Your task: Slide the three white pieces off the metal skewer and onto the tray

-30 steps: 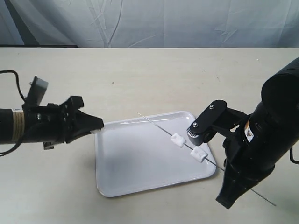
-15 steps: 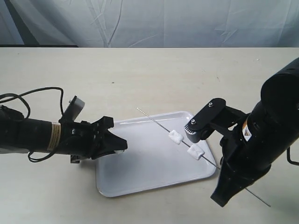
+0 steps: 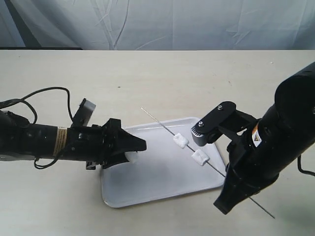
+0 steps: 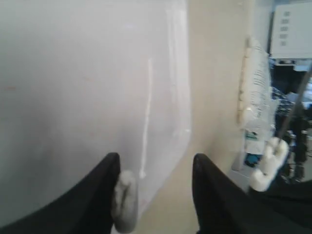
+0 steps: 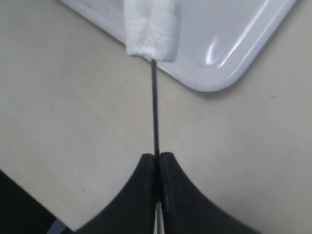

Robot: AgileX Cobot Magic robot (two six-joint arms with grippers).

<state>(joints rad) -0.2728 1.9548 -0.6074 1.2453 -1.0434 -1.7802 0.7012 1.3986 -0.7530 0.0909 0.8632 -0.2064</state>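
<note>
My right gripper (image 3: 227,174) is shut on the thin metal skewer (image 3: 160,123) and holds it slanting above the white tray (image 3: 147,191). Two white pieces (image 3: 180,141) (image 3: 200,157) are threaded on the rod. In the right wrist view the skewer (image 5: 155,107) runs from my shut gripper (image 5: 157,157) up into the nearer piece (image 5: 150,29), over the tray's corner (image 5: 234,53). My left gripper (image 3: 139,146) is open over the tray's left part. A third white piece (image 4: 124,200) clings to the inner side of one finger (image 4: 105,185); the other finger stands well apart from it.
The tray lies on a pale beige table (image 3: 157,78), with a crumpled light backdrop (image 3: 162,22) behind. A black cable (image 3: 47,93) loops from the left arm. The skewer's rear end (image 3: 268,214) sticks out past the right arm toward the table's front.
My left gripper has travelled right, from beside the tray's left edge to over the tray, carrying the white piece. The right arm has shifted the skewer a little to the left.
</note>
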